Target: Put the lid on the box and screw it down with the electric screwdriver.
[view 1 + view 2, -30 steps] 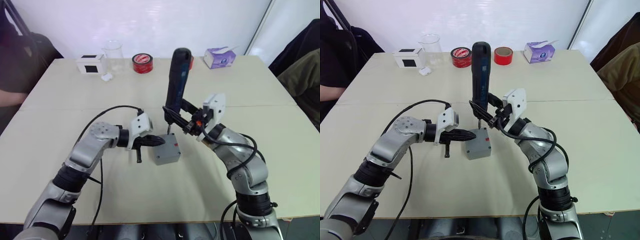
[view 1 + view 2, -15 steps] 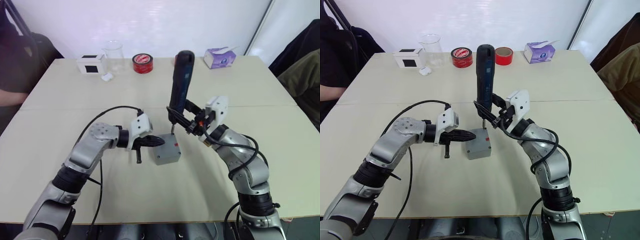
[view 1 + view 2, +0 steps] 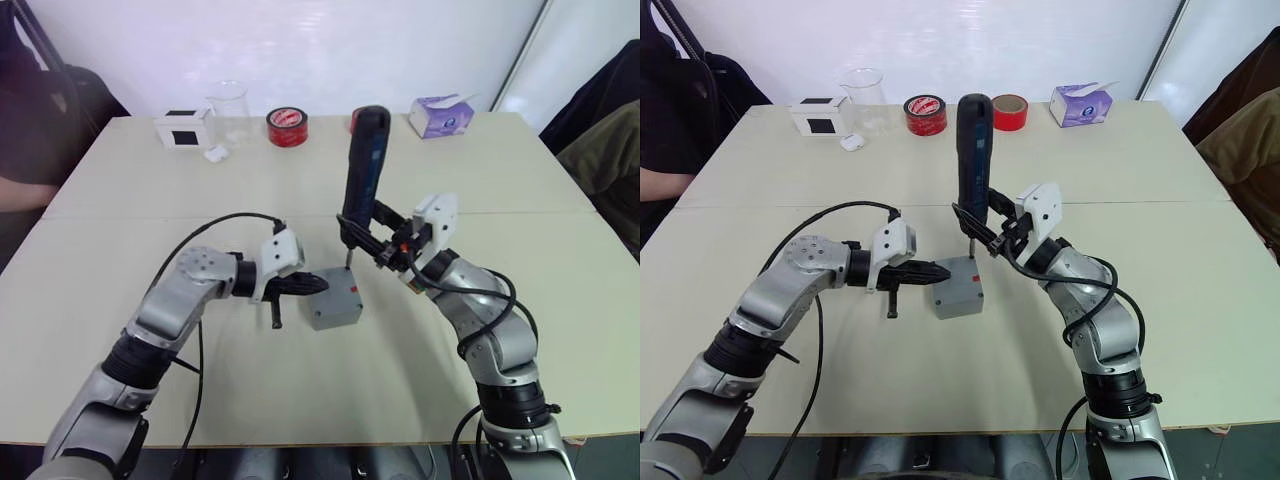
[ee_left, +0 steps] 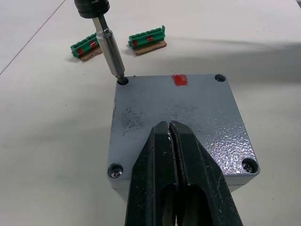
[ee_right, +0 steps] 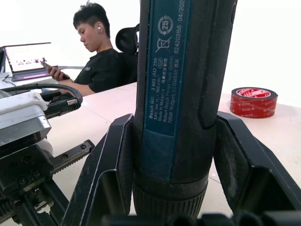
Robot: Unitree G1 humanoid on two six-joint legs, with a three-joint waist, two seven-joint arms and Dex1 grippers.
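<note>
The grey lid (image 4: pixel 188 108), marked with a red patch, sits on the box (image 3: pixel 333 298) in the middle of the table. My left gripper (image 4: pixel 169 125) is shut, and its joined tips rest on the lid's top from the left side. My right gripper (image 3: pixel 366 236) is shut on the electric screwdriver (image 3: pixel 362 165), a dark blue cylinder held upright. Its metal bit (image 4: pixel 110 47) points down into the lid's far corner screw hole. Screws show in the two near corner holes.
Along the table's far edge stand a white box with a black square (image 3: pixel 183 128), a clear beaker (image 3: pixel 228 105), a red tape roll (image 3: pixel 286 126) and a purple tissue box (image 3: pixel 440 115). Two green terminal blocks (image 4: pixel 147 40) lie just beyond the box. A person (image 5: pixel 99 61) sits at the left.
My right gripper has carried the screwdriver slightly right and down, bringing the bit to the lid's corner hole. The left gripper has stayed on the lid.
</note>
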